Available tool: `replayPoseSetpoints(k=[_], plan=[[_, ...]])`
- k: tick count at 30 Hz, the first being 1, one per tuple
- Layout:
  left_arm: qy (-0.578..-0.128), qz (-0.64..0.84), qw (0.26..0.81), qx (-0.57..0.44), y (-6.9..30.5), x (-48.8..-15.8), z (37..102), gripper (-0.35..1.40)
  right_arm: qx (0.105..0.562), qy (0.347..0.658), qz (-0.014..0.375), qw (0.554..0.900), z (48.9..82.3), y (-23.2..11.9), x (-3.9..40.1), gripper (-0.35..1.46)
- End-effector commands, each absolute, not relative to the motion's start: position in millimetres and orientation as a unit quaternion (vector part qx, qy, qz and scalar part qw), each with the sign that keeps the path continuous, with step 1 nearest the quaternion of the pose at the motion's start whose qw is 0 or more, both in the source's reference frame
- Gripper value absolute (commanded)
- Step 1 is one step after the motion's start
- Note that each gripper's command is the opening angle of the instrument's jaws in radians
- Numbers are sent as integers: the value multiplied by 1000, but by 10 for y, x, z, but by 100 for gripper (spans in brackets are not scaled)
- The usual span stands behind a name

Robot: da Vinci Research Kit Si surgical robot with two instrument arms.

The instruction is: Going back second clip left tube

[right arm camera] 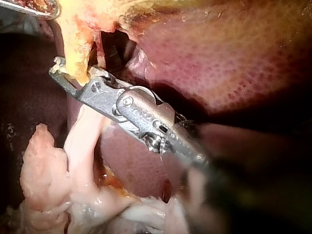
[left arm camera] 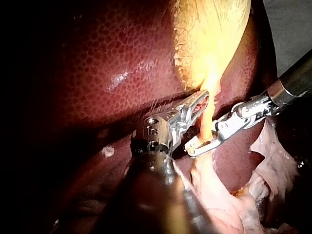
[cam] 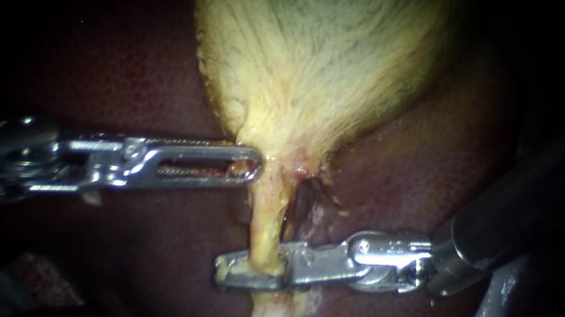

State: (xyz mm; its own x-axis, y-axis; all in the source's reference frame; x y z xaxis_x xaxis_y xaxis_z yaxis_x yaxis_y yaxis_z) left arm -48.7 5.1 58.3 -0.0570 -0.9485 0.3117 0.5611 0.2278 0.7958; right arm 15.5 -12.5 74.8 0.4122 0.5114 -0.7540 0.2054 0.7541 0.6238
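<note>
The hand of the right instrument (cam: 238,271) is seen closed across the left tube (cam: 266,225), low on it and well below the neck of the gallbladder (cam: 311,53). The yellow tube is squeezed between the two closed jaws. A pale cream clip can be told apart from the metal of the jaws, but the seating of a second clip cannot be confirmed. The tube is taken as the left one because a thin reddish strand (right arm camera: 99,46) is seen just beside it, against the liver (cam: 405,167).

The hand of the left instrument (cam: 246,168) is pressed together on tissue where the gallbladder narrows into the tube, and the tube is drawn out straight between the two hands.

The step in hand is judged to be the withdrawal of the right instrument from the tube, and it is not yet begun, since the tube is not yet cleared.

For the next move, the jaws would first have to be opened off the clip and the instrument drawn back along the line of its own shaft. The far jaw's tip must be slid past the tube without dragging it or catching anything set on it. A steady hold by the left instrument would be called for, so that the tube is not slackened against the retreating jaws.
</note>
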Motion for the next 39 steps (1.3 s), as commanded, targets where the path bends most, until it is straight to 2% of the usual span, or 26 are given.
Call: replayPoseSetpoints(k=[1,15,18,20,23,29,39], plan=[[-438,-581,650,221,51,-486,583,-35,337,533,99,770,748,-126,155,-35],[-438,-580,650,221,51,-486,583,-35,344,529,110,768,750,-126,154,-32],[-438,-580,650,221,51,-486,583,-35,349,526,117,767,749,-127,154,10],[-438,-580,650,221,51,-485,583,-35,349,526,117,767,747,-128,154,44],[-438,-580,650,221,51,-485,582,-35,347,528,112,767,743,-130,154,57],[-438,-580,650,221,50,-485,582,-35,312,558,66,766,740,-128,158,60],[-437,-581,650,221,50,-487,579,-35,264,577,2,773,743,-127,169,60]])
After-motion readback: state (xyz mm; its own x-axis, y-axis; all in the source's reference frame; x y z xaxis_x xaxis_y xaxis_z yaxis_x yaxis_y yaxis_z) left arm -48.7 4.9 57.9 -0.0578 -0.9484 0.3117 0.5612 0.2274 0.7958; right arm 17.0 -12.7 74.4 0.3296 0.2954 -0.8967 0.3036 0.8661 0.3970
